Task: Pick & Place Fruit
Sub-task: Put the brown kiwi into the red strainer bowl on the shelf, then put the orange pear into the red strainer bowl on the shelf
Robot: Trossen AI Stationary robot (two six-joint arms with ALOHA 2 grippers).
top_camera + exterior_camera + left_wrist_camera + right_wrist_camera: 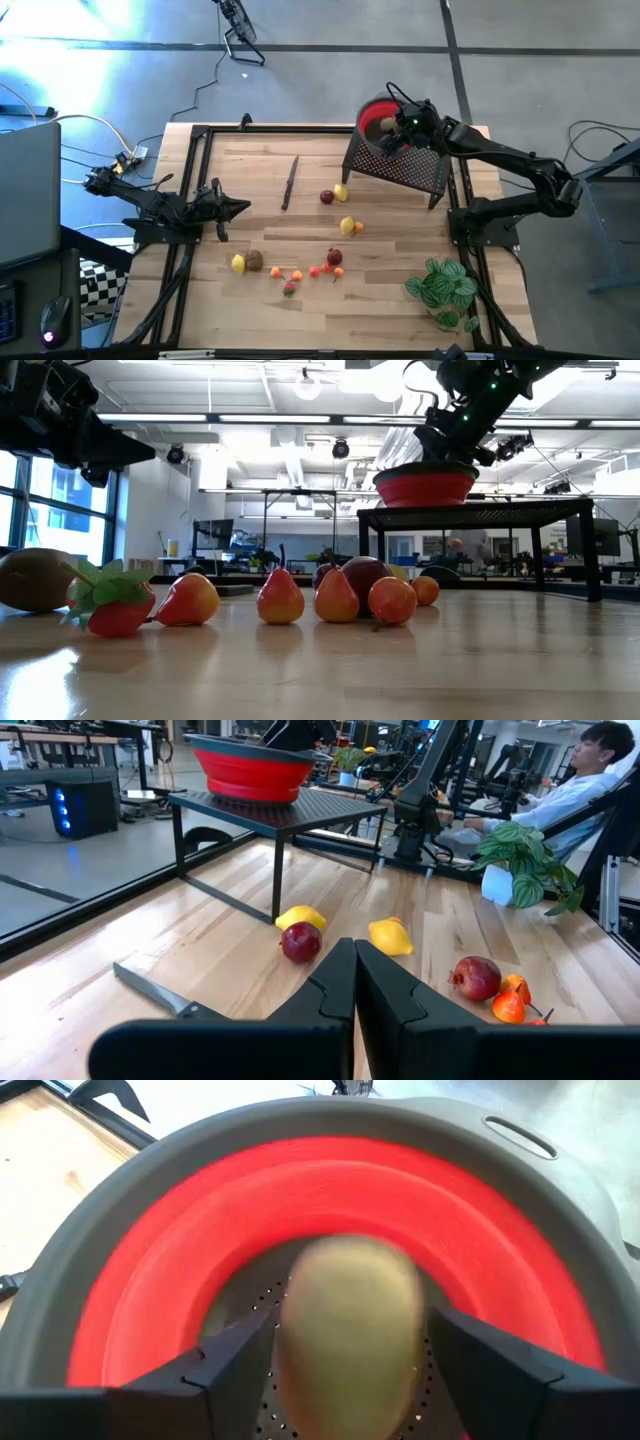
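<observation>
Knife [290,182] flat on wooden table [400,230]; leafy plant [443,288] at table corner; seated person [570,790] beyond.

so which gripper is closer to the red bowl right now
Right. The right gripper hangs directly over the red bowl on the black stand, jaws apart around a brownish fruit. The left gripper sits far off near the table's left edge, jaws shut.

Two matte black jointed arms with exposed black cables; blocky, angular black fingers [385,995]; small green lights on the right wrist
</observation>
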